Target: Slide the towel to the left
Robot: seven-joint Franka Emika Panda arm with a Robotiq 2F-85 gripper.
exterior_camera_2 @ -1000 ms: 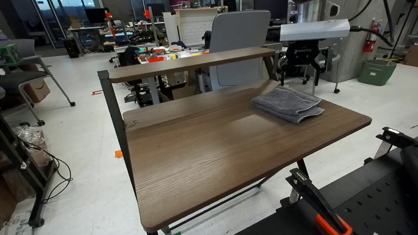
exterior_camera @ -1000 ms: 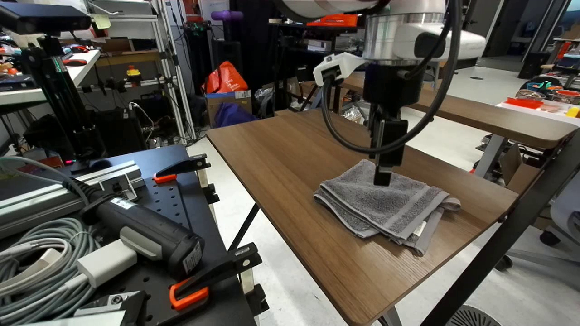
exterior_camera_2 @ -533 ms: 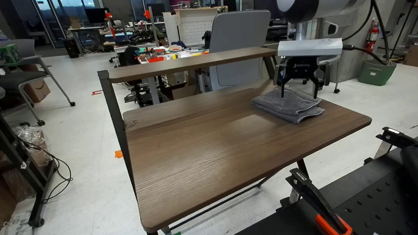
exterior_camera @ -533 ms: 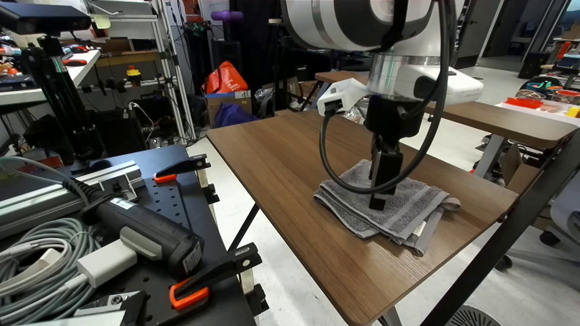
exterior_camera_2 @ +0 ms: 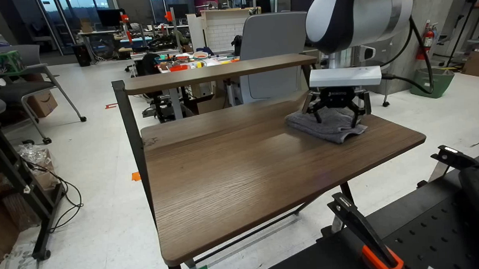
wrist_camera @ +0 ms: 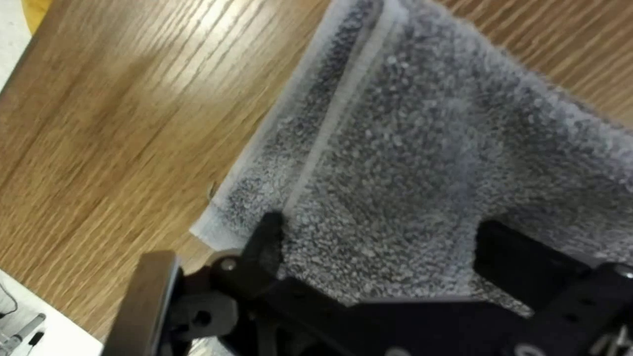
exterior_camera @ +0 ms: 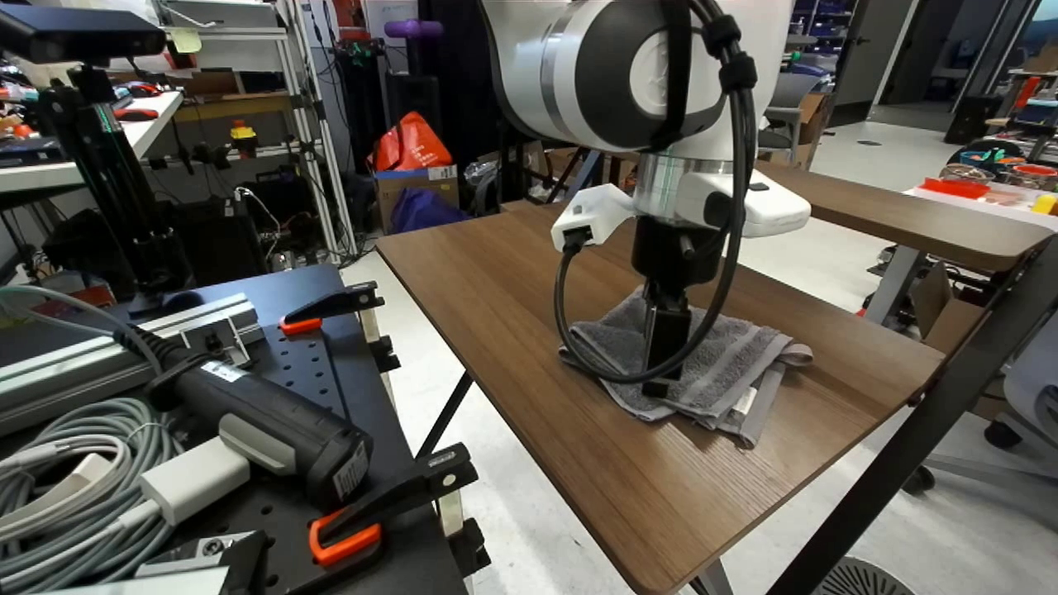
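The grey folded towel lies on the brown wooden tabletop [exterior_camera_2: 225,171] in both exterior views [exterior_camera: 731,372] [exterior_camera_2: 333,133]. It fills much of the wrist view [wrist_camera: 420,118], with bare wood to its left. My gripper [wrist_camera: 381,226] points down onto the towel. Its black fingers stand wide apart with grey cloth between them. In the exterior views the gripper [exterior_camera_2: 336,124] has its fingertips on the towel's top, pressed against it; the cloth is not pinched between them. In an exterior view, the cable and gripper hide part of the towel.
A raised wooden shelf [exterior_camera_2: 220,74] runs along one long side of the table. A black bench [exterior_camera: 364,388] with clamps and a handheld tool [exterior_camera: 256,413] stands beside the opposite edge. A black cable [exterior_camera: 562,306] loops from the wrist camera.
My gripper has come down from above the towel onto it. The gripper and towel have since shifted slightly left in both exterior views, and the fingers stand just as wide apart.
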